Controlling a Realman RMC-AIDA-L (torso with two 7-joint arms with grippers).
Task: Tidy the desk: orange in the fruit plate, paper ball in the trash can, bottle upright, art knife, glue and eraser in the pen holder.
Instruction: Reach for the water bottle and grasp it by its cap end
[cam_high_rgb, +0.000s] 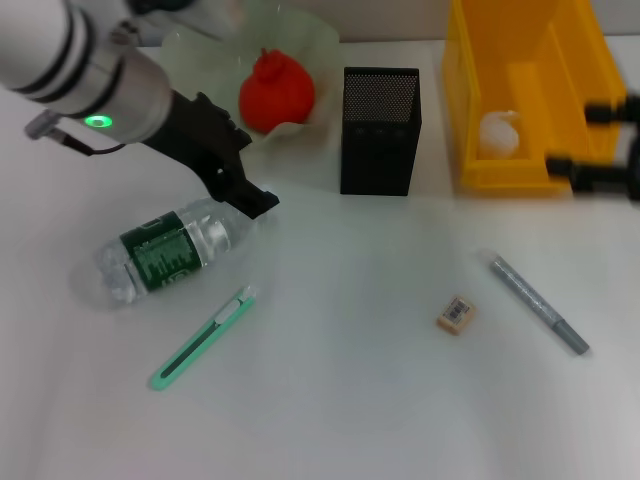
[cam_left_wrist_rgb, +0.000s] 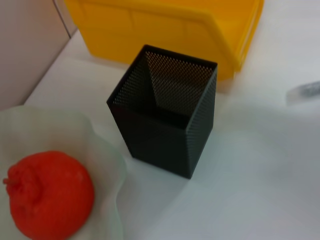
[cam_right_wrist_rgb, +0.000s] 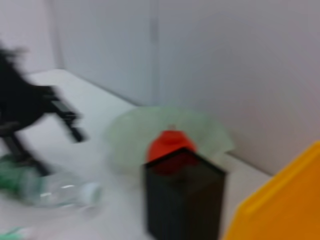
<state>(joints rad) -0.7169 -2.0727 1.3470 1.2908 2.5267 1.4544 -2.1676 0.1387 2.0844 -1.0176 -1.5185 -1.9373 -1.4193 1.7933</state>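
Note:
The orange (cam_high_rgb: 277, 92) lies in the pale green fruit plate (cam_high_rgb: 322, 40), and also shows in the left wrist view (cam_left_wrist_rgb: 50, 195). The paper ball (cam_high_rgb: 498, 133) lies inside the yellow trash can (cam_high_rgb: 530, 170). The clear bottle (cam_high_rgb: 165, 250) with a green label lies on its side. My left gripper (cam_high_rgb: 250, 168) hangs open just above the bottle's cap end, holding nothing. My right gripper (cam_high_rgb: 588, 142) is open and empty at the trash can's right side. The green art knife (cam_high_rgb: 203, 338), eraser (cam_high_rgb: 456, 314) and grey glue stick (cam_high_rgb: 538, 302) lie on the table. The black mesh pen holder (cam_high_rgb: 380, 130) looks empty in the left wrist view (cam_left_wrist_rgb: 165, 140).
The pen holder stands between the fruit plate and the trash can, at the back of the white table. A wall rises right behind them. The art knife lies just in front of the bottle. The eraser and the glue stick lie at the front right.

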